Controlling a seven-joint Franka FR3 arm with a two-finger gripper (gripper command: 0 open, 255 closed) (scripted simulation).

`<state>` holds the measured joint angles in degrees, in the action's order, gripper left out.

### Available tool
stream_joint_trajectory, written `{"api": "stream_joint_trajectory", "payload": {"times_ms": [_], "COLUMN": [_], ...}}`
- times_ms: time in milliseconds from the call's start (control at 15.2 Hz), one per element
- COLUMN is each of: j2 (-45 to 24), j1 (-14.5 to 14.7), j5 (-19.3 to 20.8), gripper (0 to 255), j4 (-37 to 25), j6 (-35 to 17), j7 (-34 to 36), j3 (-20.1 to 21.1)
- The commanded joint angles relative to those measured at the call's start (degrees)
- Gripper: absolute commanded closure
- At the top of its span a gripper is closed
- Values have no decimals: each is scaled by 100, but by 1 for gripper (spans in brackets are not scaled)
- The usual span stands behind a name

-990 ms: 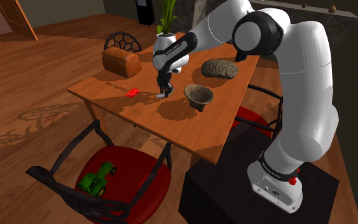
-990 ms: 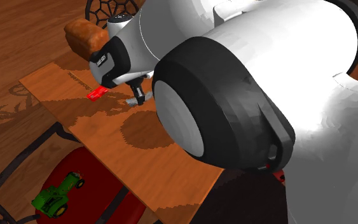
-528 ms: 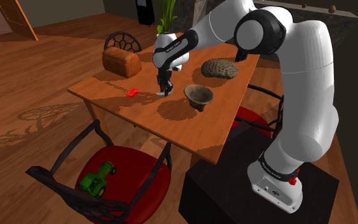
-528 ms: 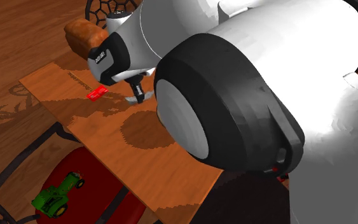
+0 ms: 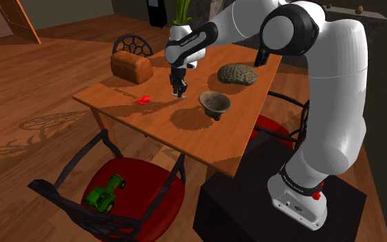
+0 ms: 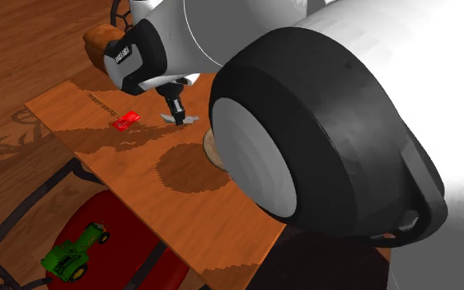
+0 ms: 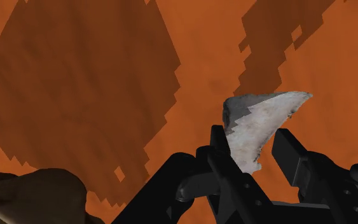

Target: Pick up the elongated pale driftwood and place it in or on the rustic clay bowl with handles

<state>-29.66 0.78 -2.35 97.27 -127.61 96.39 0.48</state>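
Note:
My gripper (image 5: 179, 90) hangs a little above the wooden table (image 5: 185, 141), shut on a pale, pointed piece of driftwood (image 7: 260, 121). In the wrist view the wood stands clasped between the two black fingers, its tip sticking out past them. The driftwood (image 6: 185, 120) also peeks out under the fingertips in the second exterior view. The brown clay bowl (image 5: 214, 103) stands upright on the table, a short way to the shoulder view's right of the gripper. Its rim (image 7: 31, 191) shows beside the gripper (image 7: 252, 141), and the arm's elbow hides most of the bowl (image 6: 212, 148).
A bread loaf (image 5: 131, 67), a small red object (image 5: 143, 100), a white plant pot (image 5: 183, 42) and a brown lumpy rock (image 5: 238, 74) share the table. A red-cushioned chair (image 5: 140, 185) holding a green toy tractor (image 5: 104, 193) stands at the table's near side.
The gripper has risen from the tabletop, taking the driftwood up with it. The elbow has swung higher in the second exterior view.

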Motion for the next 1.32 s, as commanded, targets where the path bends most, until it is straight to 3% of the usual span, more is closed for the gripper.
{"api": "stream_joint_trajectory", "payload": {"times_ms": [0,1254], "j2": [89,667], "j1": [7,5], "j5": [3,23], "gripper": [255,255], "j4": [-28,-660], "j6": [120,1329], "j7": [14,59], "j3": [1,-5]}}
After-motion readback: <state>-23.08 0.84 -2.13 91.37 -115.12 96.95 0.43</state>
